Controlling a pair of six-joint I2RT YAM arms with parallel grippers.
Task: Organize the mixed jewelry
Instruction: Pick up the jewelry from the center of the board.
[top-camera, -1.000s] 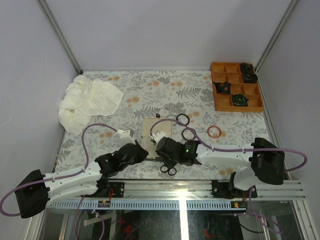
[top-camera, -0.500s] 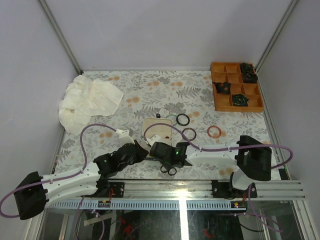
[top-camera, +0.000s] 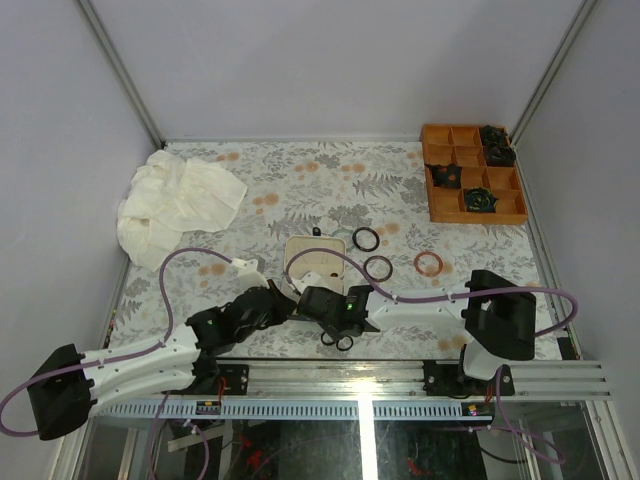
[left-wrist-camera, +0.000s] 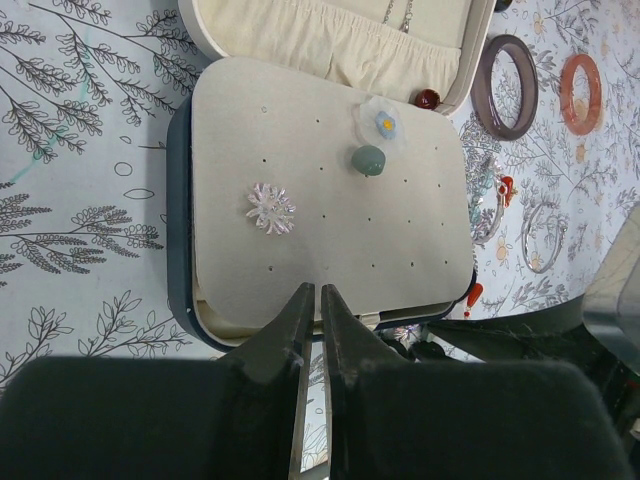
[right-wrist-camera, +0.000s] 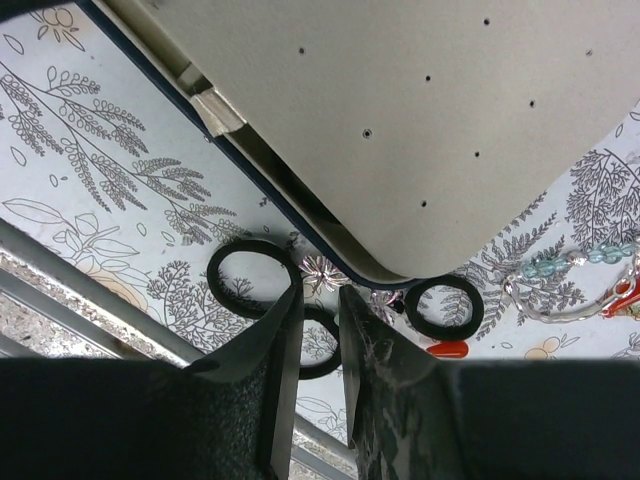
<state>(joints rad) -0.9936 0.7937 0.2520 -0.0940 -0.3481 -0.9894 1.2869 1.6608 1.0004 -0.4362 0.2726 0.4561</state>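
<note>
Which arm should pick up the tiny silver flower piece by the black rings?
Right. The right tool, slightly open, hangs at the tiny silver flower piece. The left tool is shut over the cream padded case.

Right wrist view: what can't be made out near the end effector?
- One black ring beneath the right end effector: mostly covered by its fingers.
- The red bit: lower part hidden by the end effector's body.
- The case: cut off by the top edge.
</note>
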